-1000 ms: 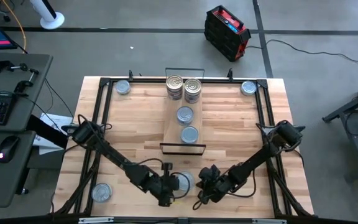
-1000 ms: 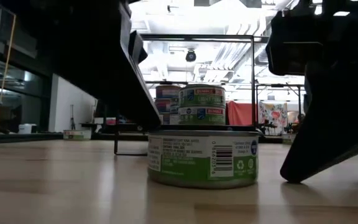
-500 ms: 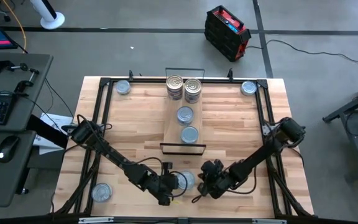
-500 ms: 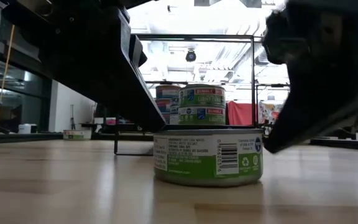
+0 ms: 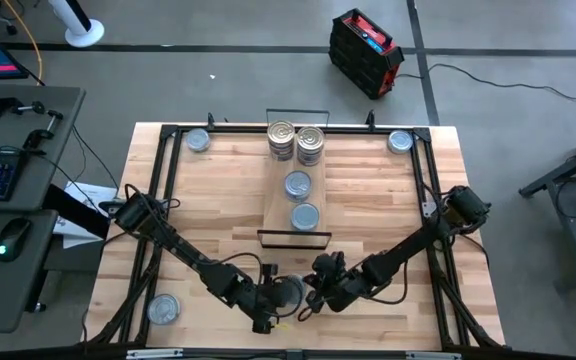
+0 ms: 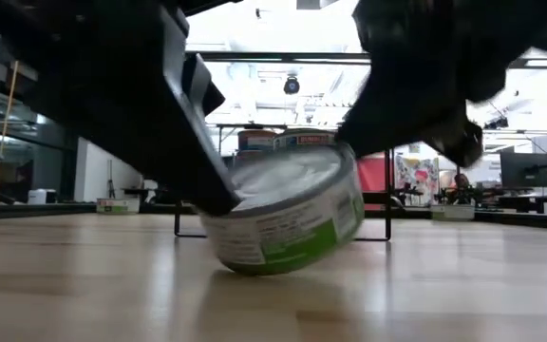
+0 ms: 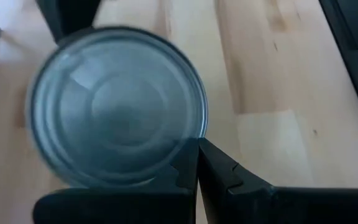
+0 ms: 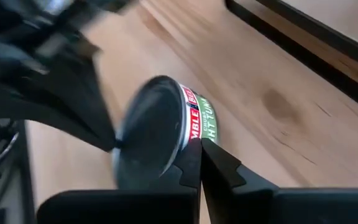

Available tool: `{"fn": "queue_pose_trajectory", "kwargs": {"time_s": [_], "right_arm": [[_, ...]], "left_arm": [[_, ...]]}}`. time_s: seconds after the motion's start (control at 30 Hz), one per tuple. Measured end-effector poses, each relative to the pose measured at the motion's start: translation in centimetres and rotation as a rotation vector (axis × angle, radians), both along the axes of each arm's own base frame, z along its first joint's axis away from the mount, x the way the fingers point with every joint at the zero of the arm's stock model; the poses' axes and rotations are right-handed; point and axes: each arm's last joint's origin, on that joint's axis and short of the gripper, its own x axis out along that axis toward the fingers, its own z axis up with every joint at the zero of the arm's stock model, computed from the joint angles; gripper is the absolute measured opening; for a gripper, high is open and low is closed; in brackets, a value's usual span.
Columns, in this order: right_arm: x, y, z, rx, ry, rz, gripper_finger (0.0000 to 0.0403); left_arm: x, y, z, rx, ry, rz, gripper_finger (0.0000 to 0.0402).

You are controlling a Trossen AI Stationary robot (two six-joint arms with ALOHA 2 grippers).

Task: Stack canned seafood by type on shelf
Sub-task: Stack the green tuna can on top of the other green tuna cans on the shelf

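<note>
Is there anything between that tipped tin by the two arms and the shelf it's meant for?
Nothing visible. Bare wood lies between the tipped tin and the shelf; both shut tools, left and right, flank it.

The wooden table (image 5: 368, 200) carries the shelf (image 5: 280, 215), scattered tins (image 5: 199, 141) and a tilted tin (image 6: 288, 214).

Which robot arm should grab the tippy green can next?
Hard to pick: both shut grippers, left and right, press the tilted can from opposite sides. Probably the right, on the side lifted off the table.
</note>
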Motion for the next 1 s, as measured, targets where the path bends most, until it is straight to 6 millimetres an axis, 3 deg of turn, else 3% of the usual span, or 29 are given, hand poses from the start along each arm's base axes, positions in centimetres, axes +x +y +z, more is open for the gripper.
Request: {"fn": "queue_pose_trajectory", "kwargs": {"time_s": [0.2,0.6,1.0], "right_arm": [[0.9,0.8,1.8,-0.010,-0.017,0.049,0.0000],[1.9,1.6,4.2,-0.036,-0.033,0.078,0.0000],[0.6,3.1,8.4,-0.197,0.144,0.089,0.0000]], "left_arm": [[-0.5,-0.2,-0.7,0.015,0.033,-0.005,0.0000],[-0.1,-0.8,0.1,-0.080,-0.039,0.043,0.0000],[1.0,-1.3,1.2,-0.171,-0.174,0.047,0.0000]]}}
